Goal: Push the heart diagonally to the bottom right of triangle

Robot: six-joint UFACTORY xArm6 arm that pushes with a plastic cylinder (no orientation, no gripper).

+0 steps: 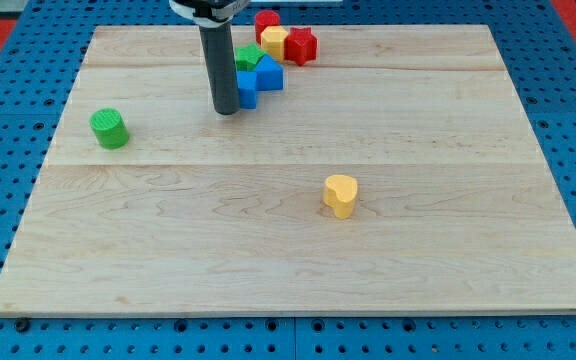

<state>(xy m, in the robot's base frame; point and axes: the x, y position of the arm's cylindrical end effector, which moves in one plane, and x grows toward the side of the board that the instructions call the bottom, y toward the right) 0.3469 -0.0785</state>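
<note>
A yellow heart block (340,194) lies alone right of the board's middle. My tip (226,111) stands in the upper middle of the board, far up and left of the heart. It is right beside the left edge of a blue block (249,88), which is a cube. A second blue block (268,72), the triangle, touches that one on its upper right.
A cluster sits at the view's top: a green block (247,56), a yellow block (273,41), a red star-like block (301,45) and a red block (267,19). A green cylinder (109,128) stands at the left. The wooden board (168,250) lies on a blue pegboard.
</note>
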